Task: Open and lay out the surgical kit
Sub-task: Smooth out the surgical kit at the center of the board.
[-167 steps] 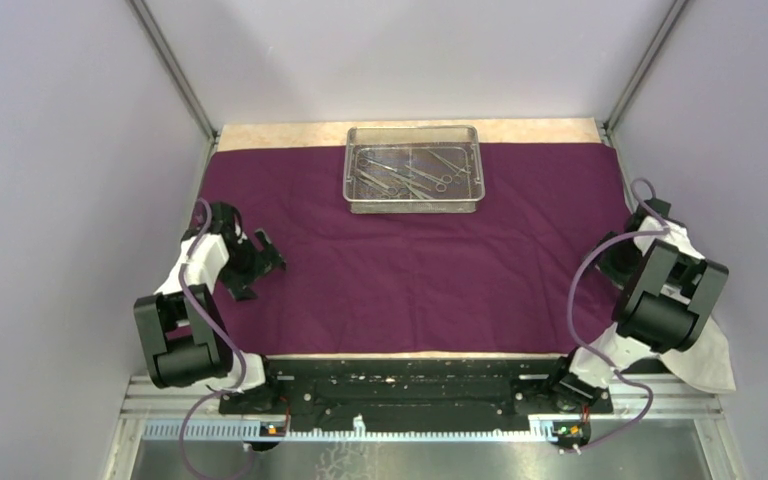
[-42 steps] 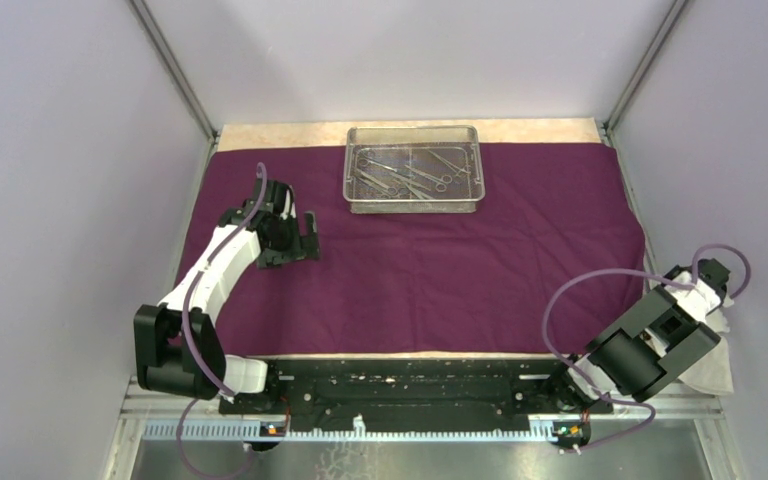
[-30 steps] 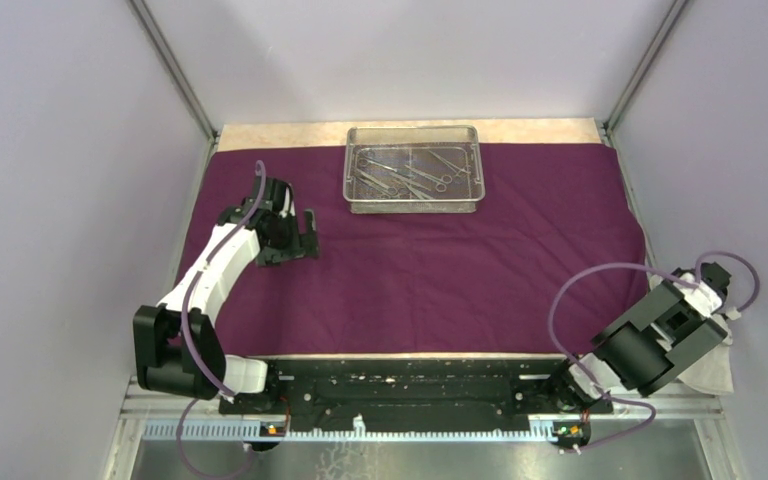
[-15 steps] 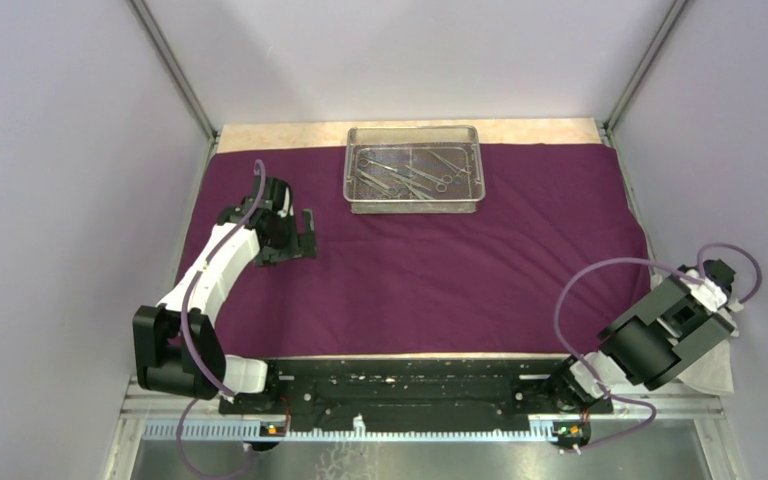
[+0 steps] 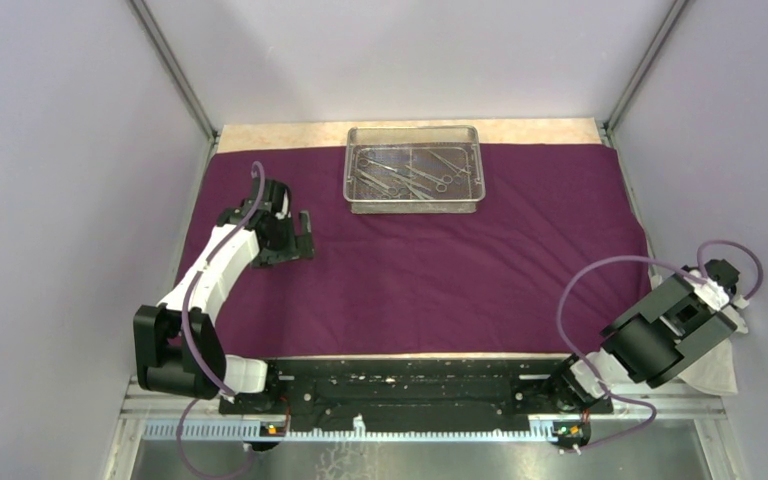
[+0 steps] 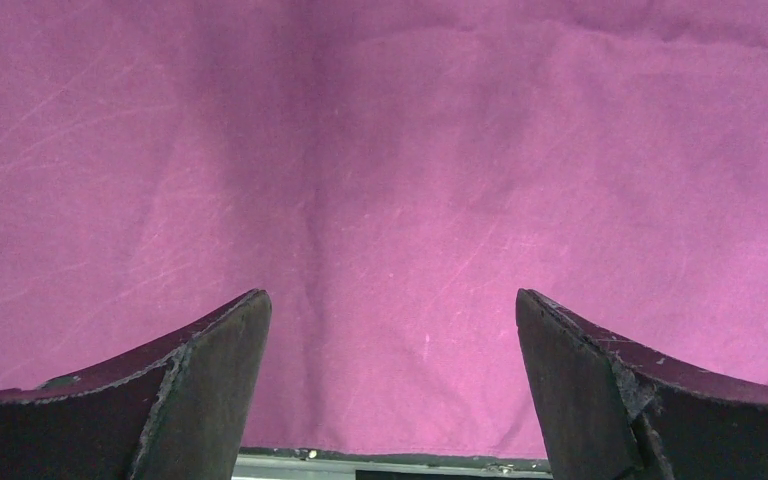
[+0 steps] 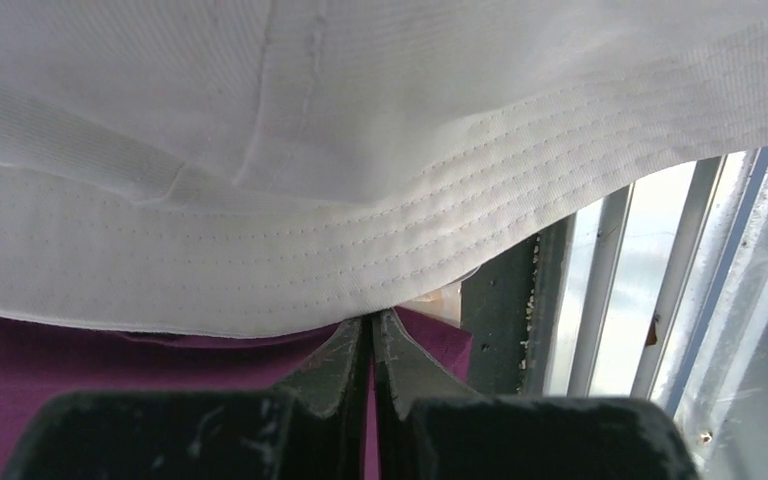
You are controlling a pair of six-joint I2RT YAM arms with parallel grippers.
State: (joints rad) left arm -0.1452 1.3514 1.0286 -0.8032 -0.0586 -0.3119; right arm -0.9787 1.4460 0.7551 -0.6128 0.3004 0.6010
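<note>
The dark purple cloth wrap (image 5: 440,270) lies spread flat over the table. At its far edge stands the silver wire-mesh tray (image 5: 412,207) with several steel instruments (image 5: 410,172) lying inside. My left gripper (image 5: 303,232) hovers low over the left part of the wrap (image 6: 380,150), open wide (image 6: 390,295) with nothing between its fingers. My right gripper (image 5: 728,292) is past the wrap's right edge. It is shut (image 7: 370,320), tips pinched at the stitched hem of a white cloth (image 7: 360,150).
The white cloth (image 5: 715,372) is bunched at the near right corner, partly under the right arm. A metal rail and frame (image 7: 600,290) run just beside the right fingers. Grey walls close in on both sides. A tan strip of table (image 5: 280,135) shows behind the wrap.
The right arm has crept a little further right and toward the wall, the white cloth going with it. The left arm has risen and shifted a little and its jaws stay open.
</note>
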